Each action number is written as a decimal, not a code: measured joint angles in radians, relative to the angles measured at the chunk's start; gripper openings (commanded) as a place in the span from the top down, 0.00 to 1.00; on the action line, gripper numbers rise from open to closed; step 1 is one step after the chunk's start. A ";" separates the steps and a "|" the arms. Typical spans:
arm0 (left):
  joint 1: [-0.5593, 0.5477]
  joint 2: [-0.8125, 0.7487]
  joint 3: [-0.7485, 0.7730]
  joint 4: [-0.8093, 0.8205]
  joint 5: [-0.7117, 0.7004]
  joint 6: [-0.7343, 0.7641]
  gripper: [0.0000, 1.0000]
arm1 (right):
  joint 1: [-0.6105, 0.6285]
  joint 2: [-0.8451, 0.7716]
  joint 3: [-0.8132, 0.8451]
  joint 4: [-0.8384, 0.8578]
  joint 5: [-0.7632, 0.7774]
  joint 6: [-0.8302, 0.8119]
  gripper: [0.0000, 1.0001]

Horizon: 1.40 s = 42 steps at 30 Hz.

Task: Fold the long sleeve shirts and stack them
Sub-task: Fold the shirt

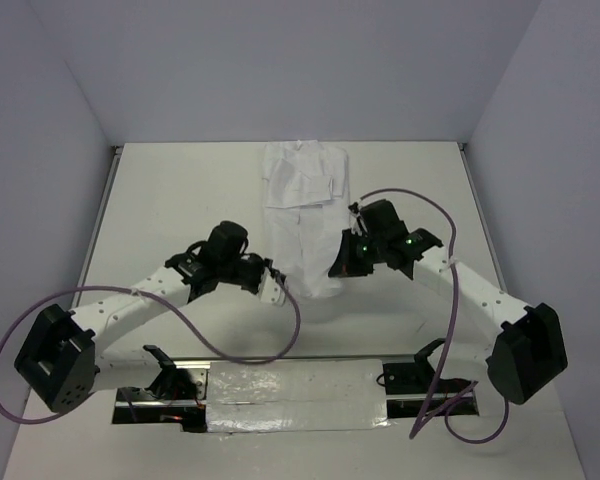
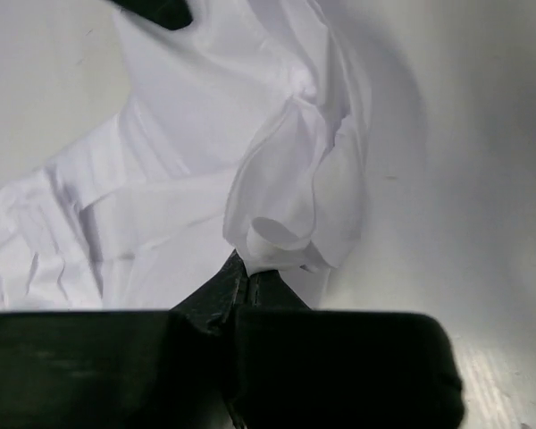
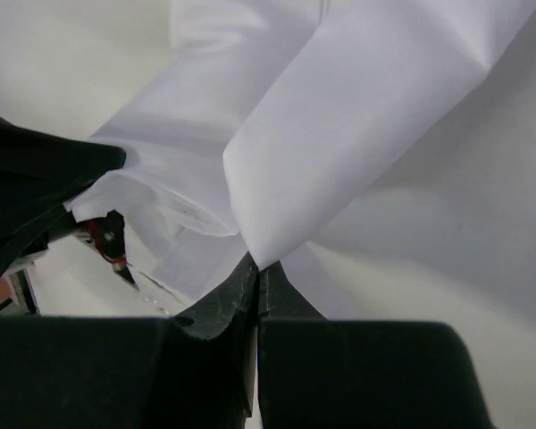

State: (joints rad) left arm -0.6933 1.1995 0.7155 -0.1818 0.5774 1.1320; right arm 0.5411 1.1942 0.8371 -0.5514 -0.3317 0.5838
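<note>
One white long sleeve shirt [image 1: 300, 225] lies lengthwise in the middle of the white table, its folded collar end at the far side. My left gripper [image 1: 277, 292] is at the shirt's near left corner. In the left wrist view the left gripper [image 2: 247, 273] is shut on a bunched fold of the shirt [image 2: 205, 116]. My right gripper [image 1: 340, 268] is at the near right edge. The right wrist view shows the right gripper [image 3: 257, 266] pinching a pointed fold of the shirt [image 3: 339, 116]. The cloth hangs down from both sets of jaws.
Grey walls close in the table [image 1: 170, 200] on the left, far and right sides. Purple cables [image 1: 280, 335] loop from both arms over the near part of the table. A silvery strip [image 1: 290, 390] runs between the two arm bases.
</note>
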 measured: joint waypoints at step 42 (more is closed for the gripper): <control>0.420 0.908 0.818 0.422 -0.116 -0.713 1.00 | -0.394 1.077 1.191 -0.142 -0.124 -0.142 1.00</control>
State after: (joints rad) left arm -0.2737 2.1075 1.5337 0.2401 0.4610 0.4191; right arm 0.1474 2.2707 2.0281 -0.6930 -0.4561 0.4416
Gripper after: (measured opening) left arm 0.035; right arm 0.010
